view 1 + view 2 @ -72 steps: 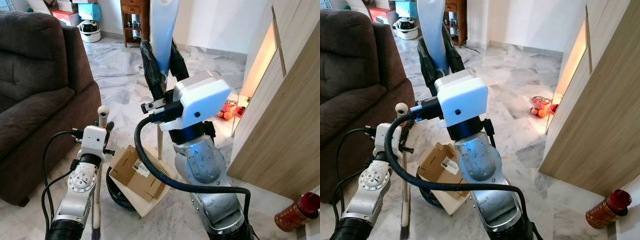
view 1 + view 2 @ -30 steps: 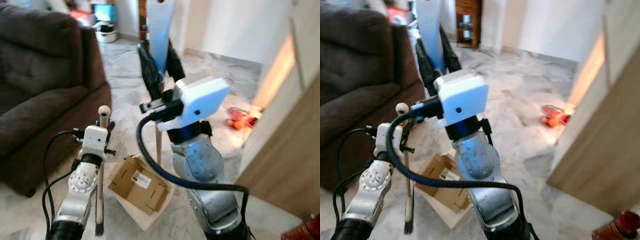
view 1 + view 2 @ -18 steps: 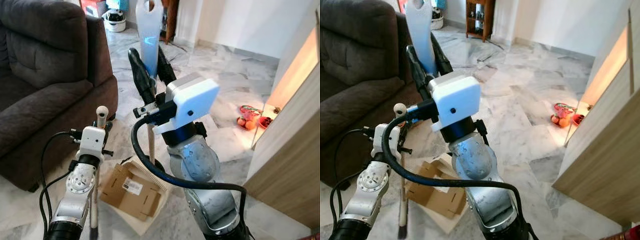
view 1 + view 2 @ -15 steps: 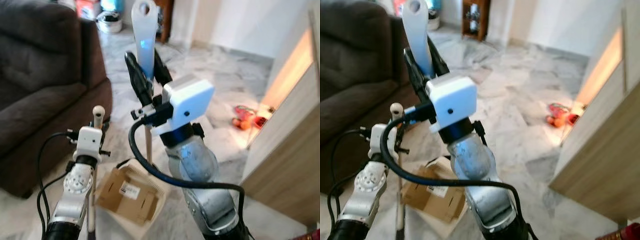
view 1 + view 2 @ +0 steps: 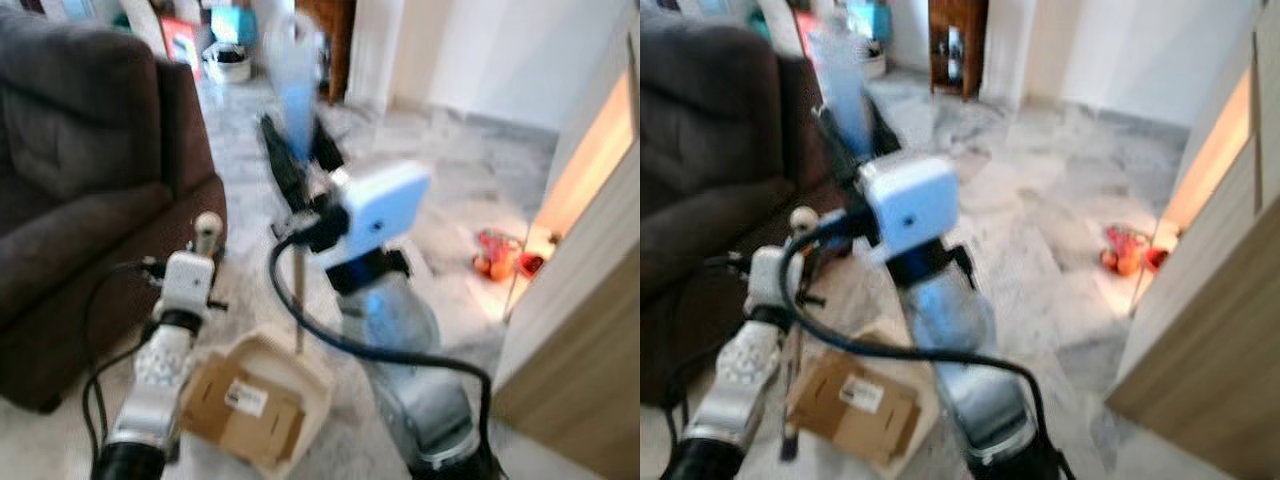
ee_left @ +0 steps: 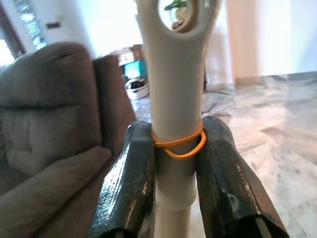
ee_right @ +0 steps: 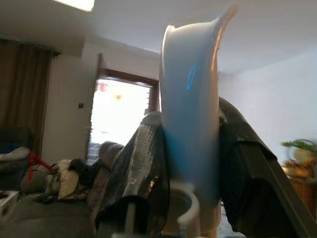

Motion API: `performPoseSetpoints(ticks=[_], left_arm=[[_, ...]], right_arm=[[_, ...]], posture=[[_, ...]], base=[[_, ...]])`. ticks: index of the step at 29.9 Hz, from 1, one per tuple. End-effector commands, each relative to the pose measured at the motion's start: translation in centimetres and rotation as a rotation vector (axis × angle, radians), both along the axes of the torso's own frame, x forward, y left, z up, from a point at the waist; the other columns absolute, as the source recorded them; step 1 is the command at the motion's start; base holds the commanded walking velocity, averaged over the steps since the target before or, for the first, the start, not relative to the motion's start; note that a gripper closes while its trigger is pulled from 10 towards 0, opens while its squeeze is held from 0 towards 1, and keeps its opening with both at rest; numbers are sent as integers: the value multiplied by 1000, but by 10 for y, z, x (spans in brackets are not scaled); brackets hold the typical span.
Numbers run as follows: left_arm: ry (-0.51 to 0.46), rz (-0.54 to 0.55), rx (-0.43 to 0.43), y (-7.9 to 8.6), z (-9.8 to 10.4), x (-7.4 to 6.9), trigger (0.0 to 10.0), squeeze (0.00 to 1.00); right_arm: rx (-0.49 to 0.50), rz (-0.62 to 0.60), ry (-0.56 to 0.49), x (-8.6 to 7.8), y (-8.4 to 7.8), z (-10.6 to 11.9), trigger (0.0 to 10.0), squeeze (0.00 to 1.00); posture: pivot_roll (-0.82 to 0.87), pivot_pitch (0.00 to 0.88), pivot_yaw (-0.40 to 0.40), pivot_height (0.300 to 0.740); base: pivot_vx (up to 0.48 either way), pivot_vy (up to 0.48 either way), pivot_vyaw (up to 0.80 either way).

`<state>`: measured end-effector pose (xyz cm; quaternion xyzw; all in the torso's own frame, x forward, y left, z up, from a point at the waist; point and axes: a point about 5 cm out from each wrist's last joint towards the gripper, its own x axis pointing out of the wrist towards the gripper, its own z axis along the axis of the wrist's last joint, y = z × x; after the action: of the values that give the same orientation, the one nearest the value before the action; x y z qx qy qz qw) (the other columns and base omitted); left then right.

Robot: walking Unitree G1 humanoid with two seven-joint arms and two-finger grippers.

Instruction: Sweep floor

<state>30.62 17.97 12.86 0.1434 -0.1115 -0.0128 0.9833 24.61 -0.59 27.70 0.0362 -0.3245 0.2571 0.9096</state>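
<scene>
Both eye views smeared with motion blur, warm glow spilling along the pale wooden cabinet edge (image 5: 560, 190), dark brown sofa (image 5: 80, 170) in shade, left wrist view sharp and daylit, right wrist view dim, bright window (image 7: 119, 114) blown out.

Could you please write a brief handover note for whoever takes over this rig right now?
Left tool: shut on the broom handle, held upright beside the sofa.
Right tool: shut on the dustpan handle; the dustpan hangs by the marble floor.
Done: flattened cardboard lies in the dustpan.
Left: sweep on, then empty the pan. The eye views are blurred.
</scene>
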Motion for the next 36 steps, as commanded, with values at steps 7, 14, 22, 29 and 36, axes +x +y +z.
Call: performPoseSetpoints(ticks=[7, 14, 22, 29, 36], left_arm=[[-34, 4, 27, 3, 7, 1, 10000, 0], [-34, 3, 29, 2, 7, 1, 10000, 0], [-38, -1, 42, 2, 7, 0, 10000, 0], [-40, -3, 49, 1, 8, 0, 10000, 0], [-41, -5, 58, 1, 7, -1, 10000, 0]], right_arm=[[93, 22, -98, -13, 1, 22, 10000, 0], [87, -19, -191, -18, -1, 29, 10000, 0], [70, -84, -344, -30, -4, 39, 10000, 0], [61, -88, -397, -36, -2, 41, 10000, 0], [66, -102, -436, -42, -1, 42, 10000, 0]], posture=[[119, 0, -21, 740], [120, 0, -22, 740], [123, 0, -24, 740], [123, 0, -24, 740], [123, 0, -23, 740]], base=[[0, 0, 0], [0, 0, 0], [0, 0, 0], [0, 0, 0], [0, 0, 0]])
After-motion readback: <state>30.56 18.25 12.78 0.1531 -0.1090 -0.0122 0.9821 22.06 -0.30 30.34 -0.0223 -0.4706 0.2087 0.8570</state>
